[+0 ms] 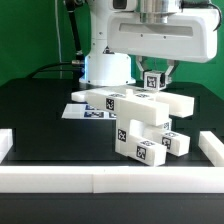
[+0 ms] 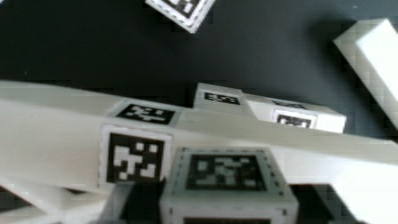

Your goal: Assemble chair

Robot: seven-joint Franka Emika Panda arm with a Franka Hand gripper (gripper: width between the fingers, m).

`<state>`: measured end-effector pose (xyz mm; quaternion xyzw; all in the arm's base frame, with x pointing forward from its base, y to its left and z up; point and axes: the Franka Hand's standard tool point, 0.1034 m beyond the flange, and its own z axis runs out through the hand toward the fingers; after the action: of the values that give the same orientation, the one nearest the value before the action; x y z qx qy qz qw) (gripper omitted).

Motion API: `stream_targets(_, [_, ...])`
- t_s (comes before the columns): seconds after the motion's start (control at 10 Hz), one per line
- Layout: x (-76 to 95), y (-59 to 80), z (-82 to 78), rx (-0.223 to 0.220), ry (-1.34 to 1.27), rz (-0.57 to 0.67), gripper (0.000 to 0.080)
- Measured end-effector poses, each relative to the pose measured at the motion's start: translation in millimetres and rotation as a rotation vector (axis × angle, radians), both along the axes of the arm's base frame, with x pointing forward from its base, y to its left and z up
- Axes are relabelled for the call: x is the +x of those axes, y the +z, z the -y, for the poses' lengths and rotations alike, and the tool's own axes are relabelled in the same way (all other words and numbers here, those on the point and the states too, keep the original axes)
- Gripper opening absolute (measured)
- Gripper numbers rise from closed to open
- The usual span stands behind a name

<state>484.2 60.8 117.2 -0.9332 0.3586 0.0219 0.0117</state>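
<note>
end effector (image 1: 155, 80) closed, gripping the chair (image 1: 140, 112) at its top tagged block. chair sits on the counter (image 1: 40, 128) right beneath it.

Blocky white tagged chair (image 1: 140, 135), partly joined, lopsided on black table (image 1: 40, 115).

White arm (image 1: 150, 35) reaching down, gripper (image 1: 155, 75) vertical, closed on chair piece (image 1: 153, 83)

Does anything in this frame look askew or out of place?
Yes, mildly. The part-built chair lies in a lopsided heap in the middle of the table: its long bar slants, and the lower blocks sit tilted rather than square. The gripper is shut on a small tagged block on top. No damage shows.
</note>
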Motion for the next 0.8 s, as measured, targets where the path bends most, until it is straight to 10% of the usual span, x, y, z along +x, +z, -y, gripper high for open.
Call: stream_targets(0.8, [-0.6,-0.7,-4.4,0.000,-0.557,-0.026,0.0288])
